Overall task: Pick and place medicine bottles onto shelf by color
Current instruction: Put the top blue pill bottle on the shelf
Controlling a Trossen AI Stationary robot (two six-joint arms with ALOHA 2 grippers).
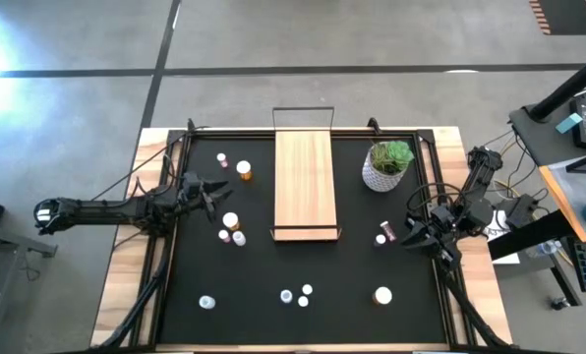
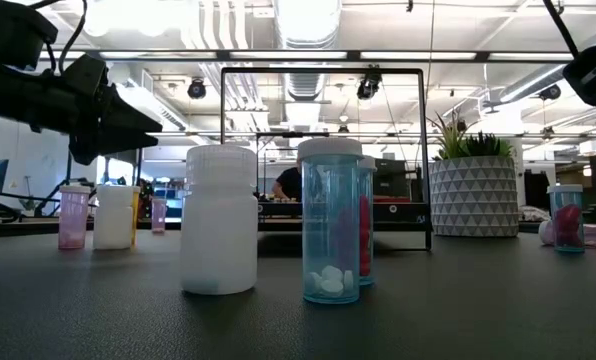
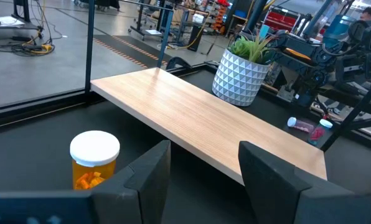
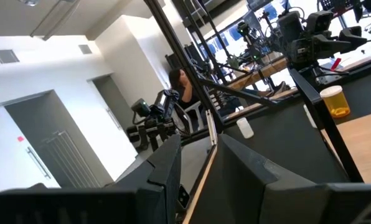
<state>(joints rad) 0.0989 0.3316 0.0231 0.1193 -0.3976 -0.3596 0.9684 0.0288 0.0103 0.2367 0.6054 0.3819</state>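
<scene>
Looking down on your desk (image 1: pixel 175 315), you see the bottles (image 1: pixel 230 220) scattered on the black mat and none on the wooden shelf (image 1: pixel 305 182) in the middle. Your left gripper (image 1: pixel 214 187) hovers left of the shelf, fingers (image 3: pixel 149 177) parted and empty, an orange bottle (image 3: pixel 94 159) just ahead. Your right gripper (image 1: pixel 411 239) sits right of the shelf with its fingers (image 4: pixel 167 171) parted, beside a pink bottle (image 1: pixel 386 230) and near the plant (image 1: pixel 387 163).
</scene>
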